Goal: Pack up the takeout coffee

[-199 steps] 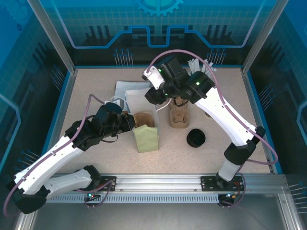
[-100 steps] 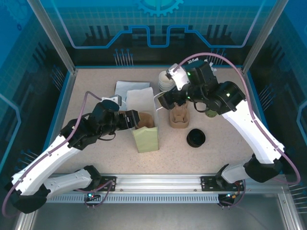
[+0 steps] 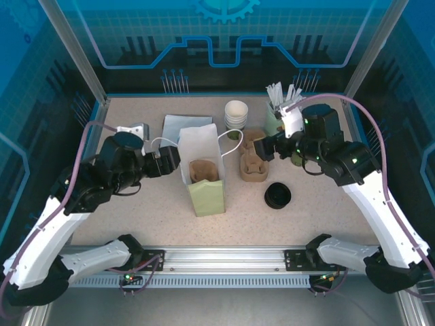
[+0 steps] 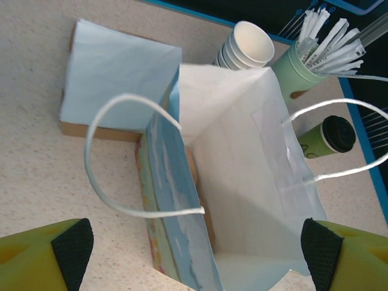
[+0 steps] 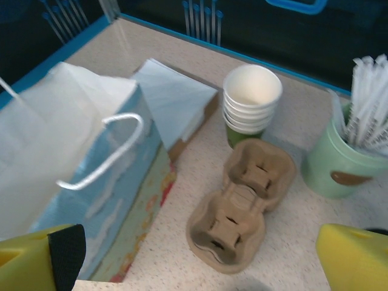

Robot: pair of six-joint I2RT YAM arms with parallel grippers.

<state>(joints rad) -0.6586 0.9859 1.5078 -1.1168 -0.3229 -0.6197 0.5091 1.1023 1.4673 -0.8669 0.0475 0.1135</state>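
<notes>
While both pairs of my fingers are spread wide, neither is holding anything.

Left gripper (image 3: 168, 161): sits just left of the paper bag (image 3: 204, 193). In the left wrist view the black pads (image 4: 73, 251) are at the far bottom corners with the bag's open mouth between and ahead of them. One pad is close to a bag corner; I can't tell whether it touches. One white cord handle (image 4: 106, 163) droops to that side, not gripped.

Right gripper (image 3: 266, 147): hangs over the brown pulp carrier (image 5: 233, 209), jaws fully apart, clear of it. The carrier lies flat on the table (image 3: 136, 217), both wells empty.

Takeout coffee (image 4: 330, 138): green cup with a black lid, upright on the table right of the bag, not in it. It is just in front of the mint cup of wrapped sticks (image 4: 309, 70).

Bag stands upright. From above, something brown shows in its mouth; I can't tell what.

Stack of empty cups (image 5: 251, 100) stands just behind the carrier. A loose black lid (image 3: 277, 195) sits nearer the arms, well apart from the bag. Folded napkins (image 4: 118, 79) lie behind the bag.
</notes>
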